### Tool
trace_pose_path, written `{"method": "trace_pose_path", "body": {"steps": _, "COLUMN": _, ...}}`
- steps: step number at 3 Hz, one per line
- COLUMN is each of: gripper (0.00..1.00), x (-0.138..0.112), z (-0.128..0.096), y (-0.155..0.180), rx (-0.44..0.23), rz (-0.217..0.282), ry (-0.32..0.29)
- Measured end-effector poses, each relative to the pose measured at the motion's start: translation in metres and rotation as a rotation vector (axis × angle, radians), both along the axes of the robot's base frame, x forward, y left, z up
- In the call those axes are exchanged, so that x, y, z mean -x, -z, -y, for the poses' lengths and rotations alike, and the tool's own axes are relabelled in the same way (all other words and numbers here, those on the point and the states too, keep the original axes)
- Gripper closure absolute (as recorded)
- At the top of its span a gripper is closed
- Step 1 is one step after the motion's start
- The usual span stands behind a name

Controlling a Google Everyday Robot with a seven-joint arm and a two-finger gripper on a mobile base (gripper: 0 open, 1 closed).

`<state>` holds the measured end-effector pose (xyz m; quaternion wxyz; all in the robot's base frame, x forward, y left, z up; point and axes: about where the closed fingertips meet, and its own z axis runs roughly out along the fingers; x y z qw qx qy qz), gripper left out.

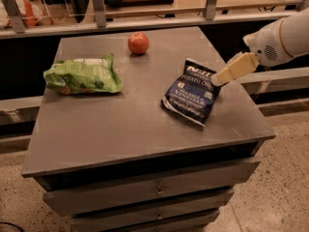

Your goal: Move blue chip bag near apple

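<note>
The blue chip bag lies flat on the right half of the grey cabinet top, its white lettering facing up. The red apple sits near the back edge, up and to the left of the bag and well apart from it. My gripper reaches in from the right on a white arm and sits at the bag's upper right corner, well above it.
A bright green chip bag lies on the left side of the top. The cabinet has drawers in front. A rail with posts runs behind it. The right edge of the top is just under the arm.
</note>
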<state>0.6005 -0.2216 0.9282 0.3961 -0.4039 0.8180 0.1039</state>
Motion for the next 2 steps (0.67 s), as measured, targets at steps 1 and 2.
{"method": "trace_pose_path", "body": {"steps": 1, "gripper": 0.0, "x": -0.0082, "z": -0.0079, "y": 0.0241, "rx": 0.009, "rz": -0.046, "ry": -0.018}}
{"method": "trace_pose_path", "body": {"steps": 2, "gripper": 0.0, "x": -0.0081, "z": -0.0085, "y": 0.0258, "rx": 0.003, "rz": -0.049, "ry": -0.016}}
